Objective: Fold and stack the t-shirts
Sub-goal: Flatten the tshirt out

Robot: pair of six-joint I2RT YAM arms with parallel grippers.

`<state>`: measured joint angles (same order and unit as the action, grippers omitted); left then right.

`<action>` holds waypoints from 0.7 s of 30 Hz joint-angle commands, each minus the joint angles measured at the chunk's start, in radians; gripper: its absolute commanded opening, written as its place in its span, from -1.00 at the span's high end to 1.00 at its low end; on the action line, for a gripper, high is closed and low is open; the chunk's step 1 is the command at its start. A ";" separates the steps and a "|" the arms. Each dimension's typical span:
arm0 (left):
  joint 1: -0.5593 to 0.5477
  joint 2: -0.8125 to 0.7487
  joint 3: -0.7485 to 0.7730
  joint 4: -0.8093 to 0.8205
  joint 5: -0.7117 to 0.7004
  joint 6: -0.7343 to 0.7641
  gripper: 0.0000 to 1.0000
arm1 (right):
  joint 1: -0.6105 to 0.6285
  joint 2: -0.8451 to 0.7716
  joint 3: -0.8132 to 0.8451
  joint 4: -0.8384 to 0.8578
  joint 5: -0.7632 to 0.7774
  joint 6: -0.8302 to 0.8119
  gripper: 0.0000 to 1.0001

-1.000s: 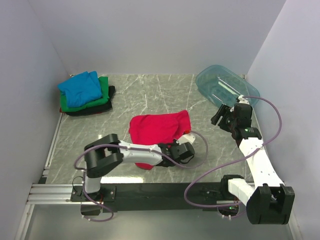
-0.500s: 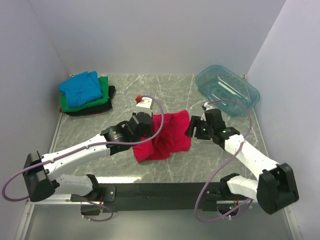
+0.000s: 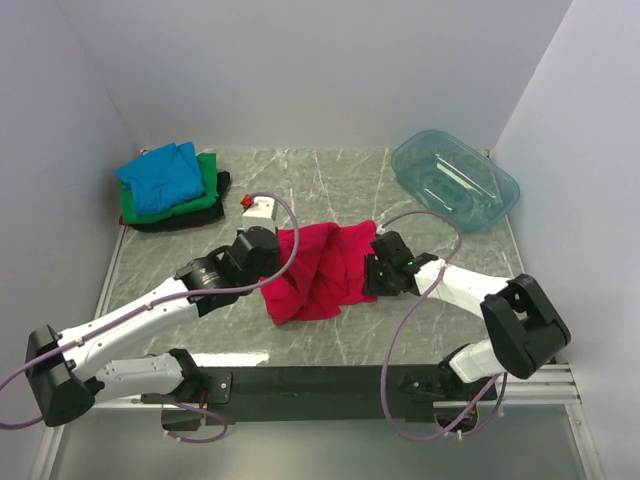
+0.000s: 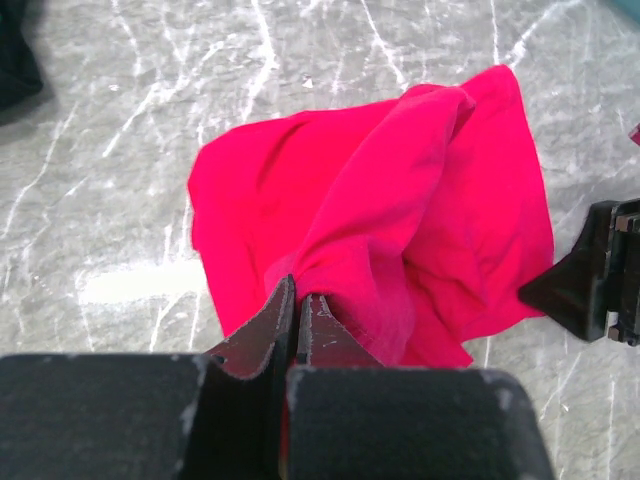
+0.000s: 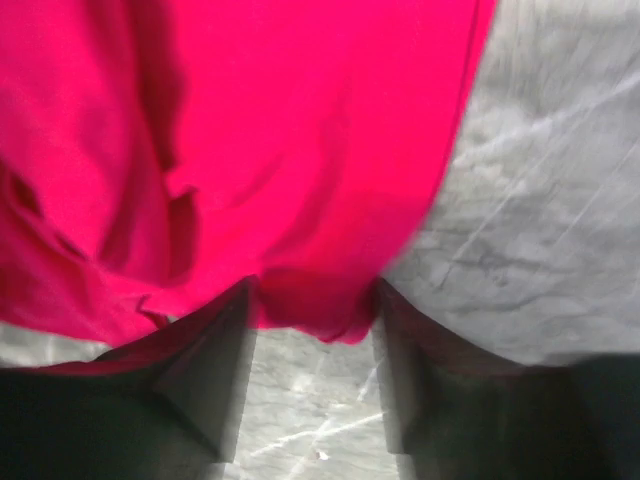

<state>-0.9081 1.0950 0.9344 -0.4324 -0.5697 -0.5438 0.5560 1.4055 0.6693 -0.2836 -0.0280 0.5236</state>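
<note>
The bright red-pink t-shirt (image 3: pixel 325 268) lies bunched mid-table. My left gripper (image 3: pixel 266 262) is shut on a raised fold of it, and in the left wrist view the fingertips (image 4: pixel 297 292) pinch the cloth (image 4: pixel 450 200) tight. My right gripper (image 3: pixel 373 272) is at the shirt's right edge, open. In the right wrist view its fingers (image 5: pixel 312 312) stand either side of a hanging corner of the red cloth (image 5: pixel 300 130). The blue t-shirt (image 3: pixel 160 178) tops a stack at the back left, over the green one (image 3: pixel 207 192) and the black one (image 3: pixel 218 213).
A clear teal plastic tub (image 3: pixel 455 180) stands at the back right corner. White walls close in the marble table (image 3: pixel 300 185) on three sides. The right arm's black fingers show at the right edge of the left wrist view (image 4: pixel 590 275).
The left gripper carried its pinch of red cloth up and back to the left. The right arm came from beside the tub to the shirt's right edge, jaws narrowing.
</note>
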 commanded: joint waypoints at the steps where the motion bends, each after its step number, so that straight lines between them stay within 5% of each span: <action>1: 0.021 -0.044 -0.019 0.011 -0.010 -0.004 0.99 | 0.022 0.064 0.027 0.018 0.048 0.029 0.12; 3: 0.031 -0.064 -0.032 0.009 -0.016 -0.008 0.99 | 0.030 0.088 0.042 0.017 0.048 0.033 0.67; 5: 0.052 -0.079 -0.045 0.014 -0.015 -0.008 0.99 | 0.032 0.102 0.067 0.000 0.060 0.027 1.00; 14: 0.215 -0.240 -0.014 0.109 -0.099 0.019 0.99 | -0.033 -0.213 0.327 -0.339 0.373 -0.053 1.00; 19: 0.417 -0.222 -0.055 0.139 -0.079 -0.015 0.96 | -0.181 -0.336 0.336 -0.387 0.381 -0.096 1.00; 21: 0.487 -0.160 -0.074 0.138 -0.012 -0.027 0.57 | -0.221 -0.341 0.316 -0.382 0.366 -0.114 1.00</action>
<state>-0.5133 0.8574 0.8864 -0.3363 -0.6327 -0.5446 0.3958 1.0576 1.0134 -0.5781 0.2955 0.4545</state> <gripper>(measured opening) 0.111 0.020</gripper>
